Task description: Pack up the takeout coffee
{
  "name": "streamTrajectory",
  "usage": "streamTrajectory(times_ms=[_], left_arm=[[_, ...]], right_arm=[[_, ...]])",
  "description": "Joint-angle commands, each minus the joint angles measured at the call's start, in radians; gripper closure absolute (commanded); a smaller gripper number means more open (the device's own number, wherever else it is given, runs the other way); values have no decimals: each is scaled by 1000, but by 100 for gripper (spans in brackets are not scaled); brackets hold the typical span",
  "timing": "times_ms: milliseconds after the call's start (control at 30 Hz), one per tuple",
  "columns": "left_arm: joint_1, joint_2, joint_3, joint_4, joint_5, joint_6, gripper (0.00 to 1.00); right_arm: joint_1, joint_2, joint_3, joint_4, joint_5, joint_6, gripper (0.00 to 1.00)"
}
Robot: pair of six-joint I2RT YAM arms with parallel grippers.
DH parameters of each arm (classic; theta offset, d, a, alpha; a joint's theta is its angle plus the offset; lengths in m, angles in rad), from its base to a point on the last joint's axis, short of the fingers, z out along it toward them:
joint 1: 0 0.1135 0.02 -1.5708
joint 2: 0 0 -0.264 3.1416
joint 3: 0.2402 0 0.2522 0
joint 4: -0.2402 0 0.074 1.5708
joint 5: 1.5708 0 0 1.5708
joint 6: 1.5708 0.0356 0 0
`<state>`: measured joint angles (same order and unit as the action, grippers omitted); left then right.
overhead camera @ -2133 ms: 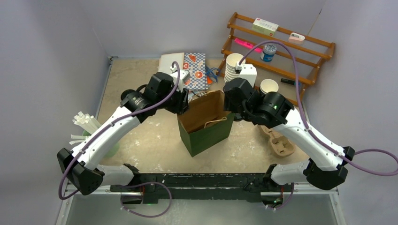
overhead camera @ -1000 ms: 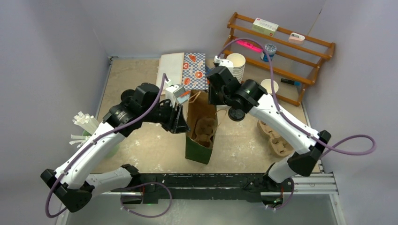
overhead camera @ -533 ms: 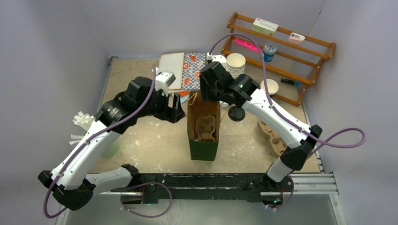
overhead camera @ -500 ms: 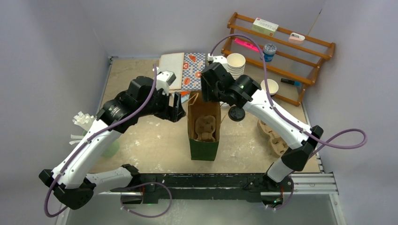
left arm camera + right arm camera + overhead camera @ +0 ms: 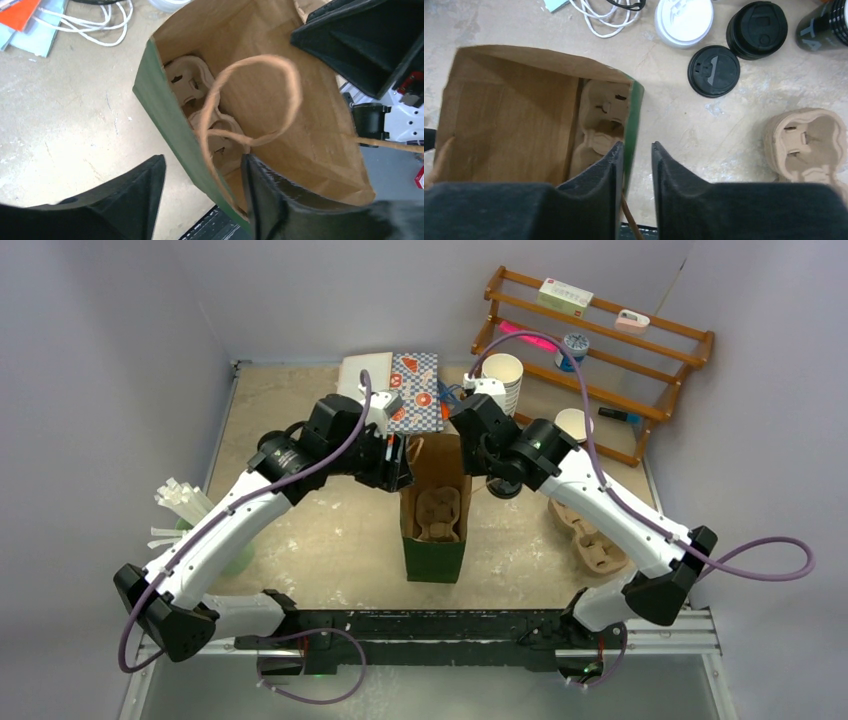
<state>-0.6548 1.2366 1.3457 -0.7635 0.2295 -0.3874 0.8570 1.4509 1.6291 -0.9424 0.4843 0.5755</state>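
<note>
I located the takeout coffee [image 5: 815,29] only as a dark olive body cut off by the upper right corner of the right wrist view. It was on the desk [image 5: 704,140], well apart from the paper bag [image 5: 509,115]; I could not see its lid. The left gripper [image 5: 200,165] stood wide open astride one bag wall, holding nothing. The right gripper [image 5: 637,147], narrowly open, straddled the opposite wall without clamping it. A pulp cup carrier [image 5: 604,120] sat inside the bag. My judgement: the cup is light and crushable, so grip it mid-body below the lid, gently, and keep it upright.
</note>
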Motion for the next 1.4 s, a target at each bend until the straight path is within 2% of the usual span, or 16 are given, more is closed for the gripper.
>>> streamTrajectory(times_ms=[0,100,133,167,333,500,700,867,1067,1100,1167,1200,1267,1367], left_arm=[[2,10,-7,48,0,-18,51],[3,2,4,28,-93,-7,83],[3,-3,12,13,-137,-1,95],[3,-9,20,-3,-183,4,100],[6,-31,51,-76,-348,31,100],[31,-33,57,-100,-442,29,100],[89,-40,101,-134,-449,38,100],[184,-37,96,-129,-469,79,100],[281,-8,73,-62,-548,90,100],[291,-2,70,-50,-561,89,100],[302,13,69,-25,-602,94,100],[303,20,70,-8,-630,97,100],[304,35,87,21,-672,99,100],[304,57,146,19,-684,102,81]], right_arm=[[-1,10,11,19,6,17,79],[-1,34,47,38,-4,16,97],[-2,43,61,47,-10,11,100],[-2,56,79,59,-17,6,100],[-1,170,227,112,-32,-49,100],[-3,290,371,116,-53,-54,100],[-7,442,548,118,-104,-64,100],[-24,516,636,202,-204,-111,100],[-74,580,702,296,-303,-132,84],[-81,592,730,287,-310,-140,75],[-96,600,762,265,-298,-162,42],[-104,583,754,270,-292,-179,35],[-138,534,707,284,-265,-197,29],[-236,445,612,296,-272,-187,30]])
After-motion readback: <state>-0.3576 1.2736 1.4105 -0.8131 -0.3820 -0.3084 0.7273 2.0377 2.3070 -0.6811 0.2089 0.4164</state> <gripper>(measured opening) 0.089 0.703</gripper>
